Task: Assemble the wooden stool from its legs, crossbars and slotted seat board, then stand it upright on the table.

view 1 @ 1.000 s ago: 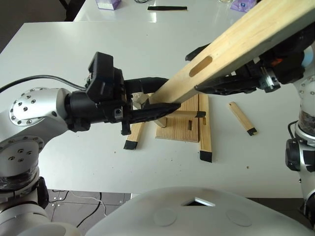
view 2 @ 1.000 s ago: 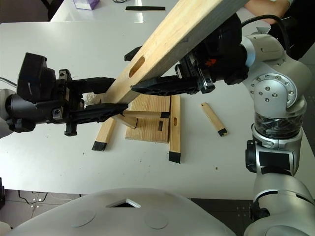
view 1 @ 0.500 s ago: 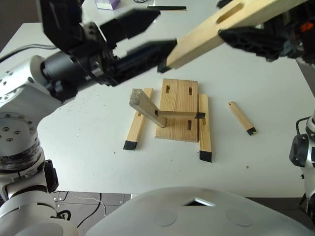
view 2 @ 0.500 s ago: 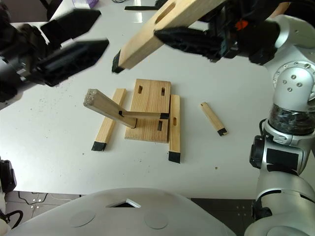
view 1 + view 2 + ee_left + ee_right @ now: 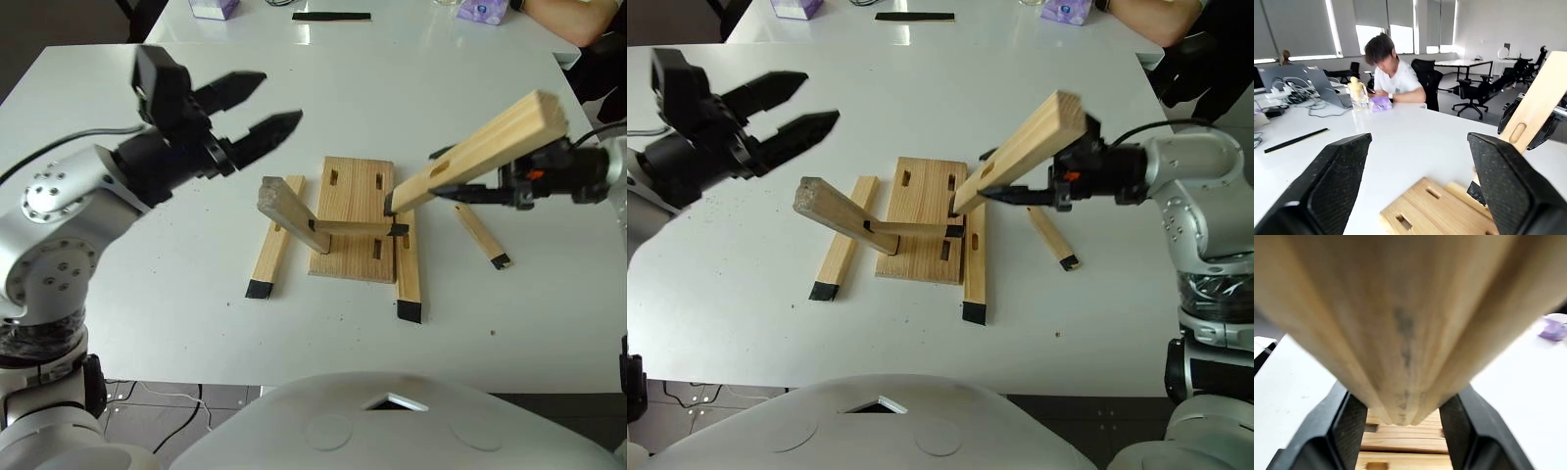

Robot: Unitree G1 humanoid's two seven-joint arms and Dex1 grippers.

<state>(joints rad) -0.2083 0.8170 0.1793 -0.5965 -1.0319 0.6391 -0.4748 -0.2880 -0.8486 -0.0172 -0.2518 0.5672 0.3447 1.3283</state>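
Right gripper (image 5: 438, 174) clamps a leg (image 5: 490, 147) at a tilt, its black-capped foot down at the free end of the crossbar (image 5: 358, 227), apparently to seat that tenon in the leg's slot. Beneath, the seat board (image 5: 357, 201) lies flat on the worktop (image 5: 147, 294) as a base. Farther left, the left gripper (image 5: 277, 98) hovers spread wide, likely ready to steady the other leg (image 5: 292, 213).

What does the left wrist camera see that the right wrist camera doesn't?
Left wrist camera, not the right: the open left claw, a long black strip on the table, and the slot in the lifted leg. Right wrist camera, not the left: a close look down that leg's face, with a finger of the right claw pressed on each side. Both: the leg, the right claw shut on it, and the slotted seat board.
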